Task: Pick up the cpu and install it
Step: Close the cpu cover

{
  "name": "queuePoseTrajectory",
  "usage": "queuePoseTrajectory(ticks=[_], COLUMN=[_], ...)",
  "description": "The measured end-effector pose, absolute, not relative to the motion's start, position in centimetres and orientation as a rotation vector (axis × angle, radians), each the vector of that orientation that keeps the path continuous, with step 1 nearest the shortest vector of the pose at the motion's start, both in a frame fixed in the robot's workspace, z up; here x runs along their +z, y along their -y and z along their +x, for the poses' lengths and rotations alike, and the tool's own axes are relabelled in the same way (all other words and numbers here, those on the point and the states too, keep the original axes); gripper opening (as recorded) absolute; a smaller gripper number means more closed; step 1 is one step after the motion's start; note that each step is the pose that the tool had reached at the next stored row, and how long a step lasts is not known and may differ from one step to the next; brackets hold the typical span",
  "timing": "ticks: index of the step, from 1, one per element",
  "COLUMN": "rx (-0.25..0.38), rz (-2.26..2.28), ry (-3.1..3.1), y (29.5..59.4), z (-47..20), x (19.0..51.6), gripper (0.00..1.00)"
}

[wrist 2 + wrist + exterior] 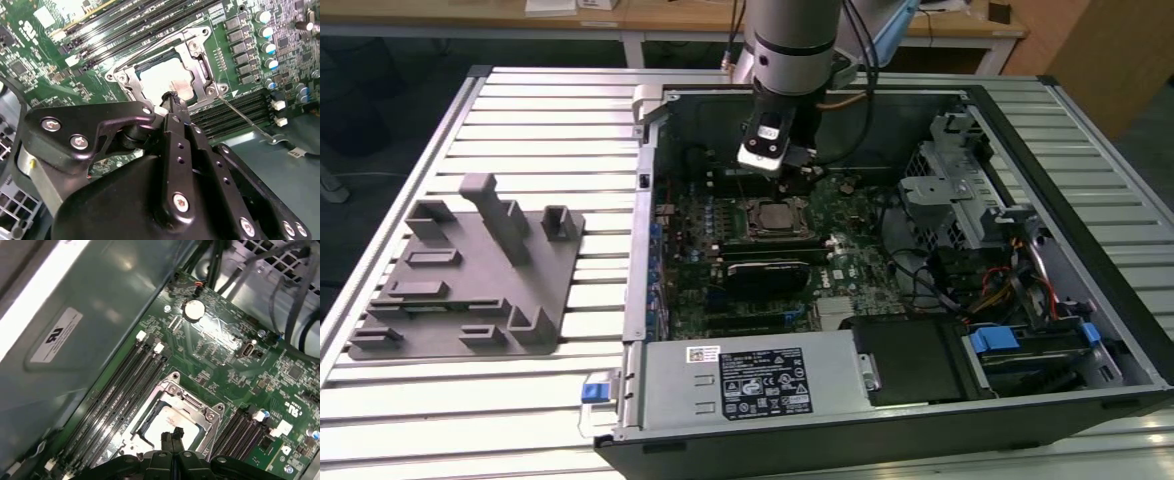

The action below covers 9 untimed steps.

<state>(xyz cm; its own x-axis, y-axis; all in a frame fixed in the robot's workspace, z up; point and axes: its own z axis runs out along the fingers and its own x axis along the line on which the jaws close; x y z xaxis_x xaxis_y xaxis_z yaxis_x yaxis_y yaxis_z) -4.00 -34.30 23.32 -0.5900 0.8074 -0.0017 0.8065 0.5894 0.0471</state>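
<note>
One cpu (pixel 160 80) in one socket (pixel 196 55), closed jaws above it

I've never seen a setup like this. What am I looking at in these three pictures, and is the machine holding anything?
A single robot arm reaches down into an open computer case lying on a slatted table. The exterior view is shot from off the arm. Both wrist views come from cameras riding near its wrist, looking past the gripper at the green motherboard. On the exterior view's left of the case sits a grey fixture block. The cpu, a silvery square, lies inside the metal socket frame. The gripper's fingers are shut together close over it and hold nothing. Whether they touch it I cannot tell.
</note>
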Motion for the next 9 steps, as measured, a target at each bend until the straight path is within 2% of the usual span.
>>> queuePoseTrajectory(ticks=[9], rx=[0.066], rz=[1.267], ry=[-2.851], y=[34.3], z=[-4.0], x=[23.32], gripper=[0.11])
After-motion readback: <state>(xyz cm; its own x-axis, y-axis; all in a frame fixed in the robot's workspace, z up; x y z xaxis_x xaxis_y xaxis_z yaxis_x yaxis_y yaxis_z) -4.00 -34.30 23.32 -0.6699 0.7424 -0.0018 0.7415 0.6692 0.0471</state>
